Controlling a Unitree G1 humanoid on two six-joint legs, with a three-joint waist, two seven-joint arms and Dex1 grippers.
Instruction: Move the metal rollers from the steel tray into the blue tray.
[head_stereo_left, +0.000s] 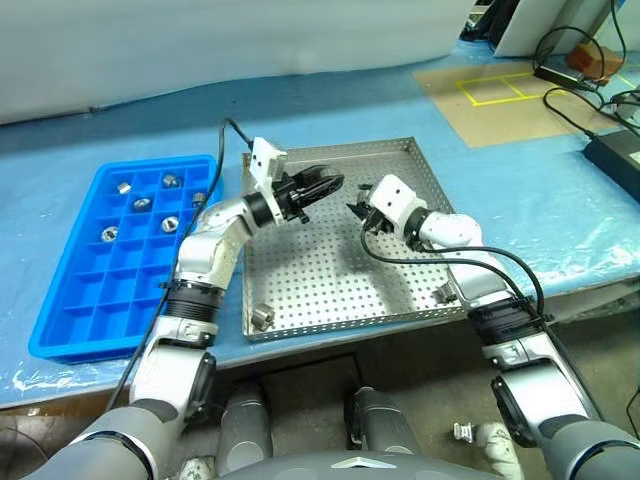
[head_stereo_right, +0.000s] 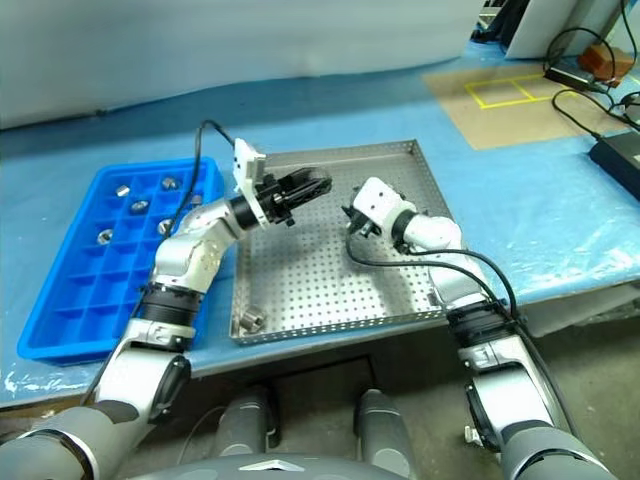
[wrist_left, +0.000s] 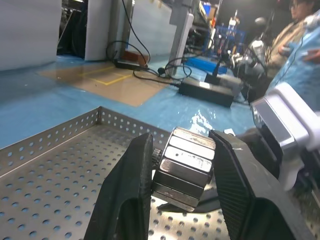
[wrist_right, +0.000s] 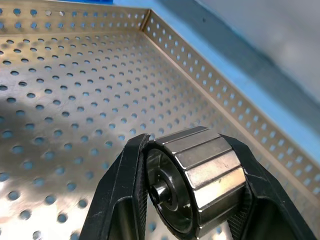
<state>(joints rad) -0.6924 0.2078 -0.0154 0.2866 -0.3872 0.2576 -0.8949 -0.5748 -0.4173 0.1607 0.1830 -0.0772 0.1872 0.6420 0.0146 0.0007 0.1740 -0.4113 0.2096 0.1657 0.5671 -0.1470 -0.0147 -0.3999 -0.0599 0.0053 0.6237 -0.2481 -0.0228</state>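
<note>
About 5 small silvery metal rollers (head_stereo_left: 141, 203) sit in the bright blue compartmented plastic tray (head_stereo_left: 70, 312), 2 remain on the perforated square steel tray (head_stereo_left: 330, 290), and each tool, left (wrist_left: 175, 165) and right (wrist_right: 192, 185), grips 1 more.

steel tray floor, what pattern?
Rows of small round holes across the steel tray; clearest in the right wrist view.

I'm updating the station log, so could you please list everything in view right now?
Blue tray: one, bright blue, left of the steel tray.
Steel tray: one, silver, perforated, table centre.
Rollers in the blue tray: at least five, silvery, far compartments.
Loose rollers: two, silvery, near the steel tray's front corners.
Held rollers: two, silvery, one in each tool.
Board: one, brown with yellow tape, far right.
Cables: several, black, far right.
Left tool: black, over the steel tray, gripping a roller.
Right tool: black, likewise.
</note>
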